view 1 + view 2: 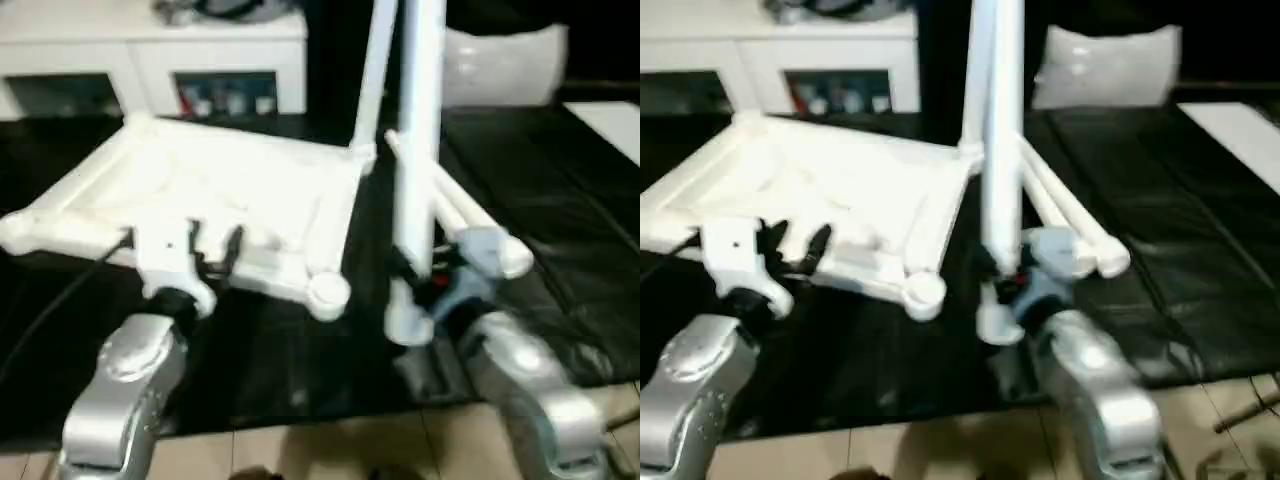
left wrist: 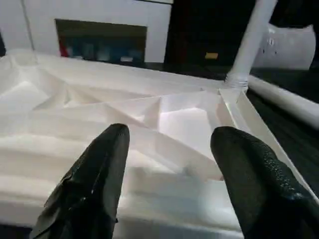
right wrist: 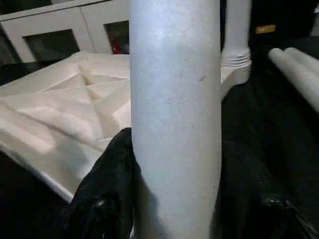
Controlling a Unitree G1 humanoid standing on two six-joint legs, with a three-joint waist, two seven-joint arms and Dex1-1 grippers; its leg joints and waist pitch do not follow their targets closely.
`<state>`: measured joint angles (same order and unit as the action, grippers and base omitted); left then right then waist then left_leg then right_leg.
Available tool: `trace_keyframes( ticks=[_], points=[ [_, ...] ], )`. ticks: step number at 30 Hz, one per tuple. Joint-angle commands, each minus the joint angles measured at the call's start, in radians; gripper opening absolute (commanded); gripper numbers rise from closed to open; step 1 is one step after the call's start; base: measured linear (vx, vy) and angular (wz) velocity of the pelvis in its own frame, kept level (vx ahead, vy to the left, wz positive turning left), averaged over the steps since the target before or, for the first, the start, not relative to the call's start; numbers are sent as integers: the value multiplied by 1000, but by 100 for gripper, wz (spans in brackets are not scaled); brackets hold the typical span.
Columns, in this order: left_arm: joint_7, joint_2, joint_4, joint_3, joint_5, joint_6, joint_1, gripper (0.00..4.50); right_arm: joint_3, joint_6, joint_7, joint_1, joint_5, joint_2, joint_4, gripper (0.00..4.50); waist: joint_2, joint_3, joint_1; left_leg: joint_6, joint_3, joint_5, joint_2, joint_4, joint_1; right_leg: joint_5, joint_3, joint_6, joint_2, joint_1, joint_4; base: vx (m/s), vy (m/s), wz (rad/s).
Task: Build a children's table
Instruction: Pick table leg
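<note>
The children's table top lies upside down on the black mat, ribbed underside up. One leg stands in its far right corner socket. The near right socket is bare. My left gripper hovers over the top's near rim, and its black fingers stand wide apart and open with nothing held. To the right of the top, my right gripper is shut on a second leg, held upright; the leg sits tight between both fingers. Two more legs lie on the mat behind that gripper.
A white shelved cabinet stands at the back left. A grey-white cushion-like panel leans at the back right. A white flat piece lies at the right edge. The black mat ends at tiled floor in front.
</note>
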<state>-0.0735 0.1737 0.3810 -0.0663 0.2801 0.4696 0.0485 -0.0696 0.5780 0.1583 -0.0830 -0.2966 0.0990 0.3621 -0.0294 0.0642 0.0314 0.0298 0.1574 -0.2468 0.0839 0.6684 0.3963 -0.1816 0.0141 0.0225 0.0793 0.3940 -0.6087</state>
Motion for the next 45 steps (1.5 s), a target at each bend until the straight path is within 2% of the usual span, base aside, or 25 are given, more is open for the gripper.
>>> trace_keyframes(
  ticks=[1, 4, 8, 10, 11, 12, 14, 15, 16, 17, 18, 19, 20, 21, 22, 23, 25, 29, 30, 31, 33, 35, 38, 41, 45],
  points=[
    [7, -1, -7, 3, -9, -21, 0, 339, 5, -26, -1, -17, 23, 12, -10, 184, -12, -49, -8, -191, -62, -430, 108, -146, -43, -282, -28, 73, 58, -6, 64, -63, 14, 8],
    [31, -2, -15, 22, -45, -51, 0, 339, -1, -52, 7, -31, 49, 20, -30, 184, -3, -38, -8, -174, -73, -534, 111, -142, -49, -488, -36, 27, 71, 3, 91, -62, 0, 6],
    [43, -15, -7, 38, -79, -38, 19, 339, 8, -24, 36, -34, 3, 23, -11, 184, 3, -37, -12, -153, -81, -497, 117, -147, -40, -476, -36, 22, 75, -7, 89, -14, -3, 1],
    [46, -15, -5, 42, -86, -35, 23, 339, -4, -7, 47, -30, -1, 31, 1, 184, -5, -35, -16, -199, -99, -525, 135, -159, -46, -392, -25, 4, 45, -9, 81, 0, 0, 0],
    [45, -17, -2, 49, -86, -27, 28, 339, -5, 4, 52, -31, -3, 36, 5, 184, -1, -20, -8, -182, -147, -576, 117, -192, 13, -361, 14, 21, 55, -46, 51, 0, 0, 0],
    [46, -16, 4, 56, -89, -18, 30, 339, -2, 6, 49, -35, 0, 36, 5, 184, -35, -33, -7, -209, -182, -695, 118, -217, 5, -323, 37, 29, 36, -55, 30, -56, -49, 32],
    [46, -15, 26, 64, -82, 10, 13, 339, -1, 8, 43, -34, -1, 30, 9, 184, -40, -28, -44, -194, -295, -748, 149, -255, -21, -183, 43, 62, -1, -47, -46, -29, -99, 66],
    [46, -15, 35, 66, -78, 21, 5, 339, 1, 11, 42, -33, -6, 25, 10, 184, -41, -26, -41, -166, -308, -725, 135, -260, -17, -184, 36, 67, -3, -50, -55, 25, -151, 74],
    [52, -6, 45, 76, -99, 32, -5, 339, 16, 24, 36, -30, -28, 12, 13, 184, -19, -29, -43, -105, -227, -642, 153, -201, -54, -205, 2, 69, 17, -12, -1, 29, -232, 62],
    [47, 0, 59, 78, -107, 22, -11, 339, 20, 33, 35, -25, -37, 10, 23, 184, 1, -20, -33, -71, -168, -495, 84, -124, -23, -434, -42, 122, 83, -21, 107, 29, -232, 62],
    [45, 1, 62, 78, -108, 20, -12, 339, 21, 34, 35, -25, -38, 10, 24, 184, 16, -19, -22, -60, -124, -376, 46, -51, -36, -661, -49, 121, 121, -3, 155, 12, -261, 34],
    [43, 9, 72, 81, -111, 35, -14, 339, 22, 37, 37, -24, -40, 12, 30, 184, 40, -16, -3, -34, -96, -90, 37, 17, -35, -945, -77, 46, 157, -4, 191, -2, -208, 8],
    [44, 15, 78, 82, -118, 47, -21, 339, 22, 42, 41, -21, -43, 16, 36, 184, 37, -30, 21, -33, -94, 21, 51, -23, 15, -888, -85, -17, 138, -55, 147, -2, -208, 8],
    [27, 16, 89, 79, -108, 41, -37, 339, 19, 58, 52, -15, -48, 26, 43, 184, 32, -34, 28, -40, -93, 37, 73, -60, 18, -770, -62, -13, 121, -59, 121, 56, -142, 0],
    [19, 17, 95, 77, -103, 39, -43, 339, 17, 34, 59, -13, -35, 34, 40, 184, 28, -45, 31, -28, -84, 47, 99, -106, -3, -459, -21, 13, 58, -44, 89, 49, -88, 9],
    [14, 19, 98, 77, -101, 40, -45, 339, 15, 16, 64, -14, -24, 39, 37, 184, 4, -56, 24, -24, -77, 44, 120, -122, -5, -229, -8, 59, 43, -46, 62, 49, -88, 9],
    [10, 23, 110, 70, -94, 53, -48, 339, 36, -22, 60, -13, -25, 26, 30, 184, -7, -55, 16, -32, -75, 10, 123, -126, 9, -79, -2, 107, 47, -55, 50, 7, -26, 1],
    [2, 34, 117, 60, -93, 66, -31, 339, 77, -7, -3, -13, -50, -22, 37, 184, -10, -41, 11, -64, -67, -188, 124, -139, -9, -264, -7, 124, 55, -55, 68, 0, 0, 0],
    [-1, 40, 119, 63, -98, 67, -30, 339, 76, 13, 1, -14, -57, -19, 39, 184, -8, -37, 9, -75, -67, -247, 126, -143, -17, -334, -7, 113, 53, -54, 73, 0, 0, 0],
    [-10, 49, 123, 65, -97, 75, -30, 339, 65, 19, 30, -8, -77, -16, 42, 184, -27, -27, 8, -99, -74, -376, 127, -151, -32, -472, -6, 90, 51, -50, 81, 0, 0, 0],
    [-27, 62, 129, 65, -92, 86, -33, 339, 56, 32, 35, 2, -95, -30, 45, 184, -19, -13, -2, -115, -75, -525, 117, -152, -53, -684, 4, 38, 50, -50, 112, 0, 0, 0],
    [-32, 69, 128, 61, -94, 89, -36, 339, 55, 37, 39, 6, -107, -44, 40, 184, -30, -5, -10, -106, -72, -574, 108, -149, -79, -793, 19, 13, 44, -56, 138, 0, 0, 0],
    [-37, 72, 125, 48, -88, 96, -36, 339, 31, 14, 83, 9, -102, -38, 21, 184, -46, -20, -7, -84, -72, -492, 116, -166, -69, -653, 9, 41, 44, -89, 127, 37, 25, -4],
    [-46, 79, 118, 44, -85, 100, -33, 339, 15, 7, 100, 6, -111, -40, -1, 184, -56, -42, -2, -24, -58, -288, 117, -170, -68, -364, 7, 146, 34, -117, 104, 81, 31, -1],
    [-52, 91, 118, 49, -92, 109, -26, 339, 8, 21, 107, -7, -128, -47, -18, 184, -41, -57, 5, 53, -43, -80, 101, -151, -62, -164, 9, 216, 32, -147, 91, 106, 9, 3]
  ],
)
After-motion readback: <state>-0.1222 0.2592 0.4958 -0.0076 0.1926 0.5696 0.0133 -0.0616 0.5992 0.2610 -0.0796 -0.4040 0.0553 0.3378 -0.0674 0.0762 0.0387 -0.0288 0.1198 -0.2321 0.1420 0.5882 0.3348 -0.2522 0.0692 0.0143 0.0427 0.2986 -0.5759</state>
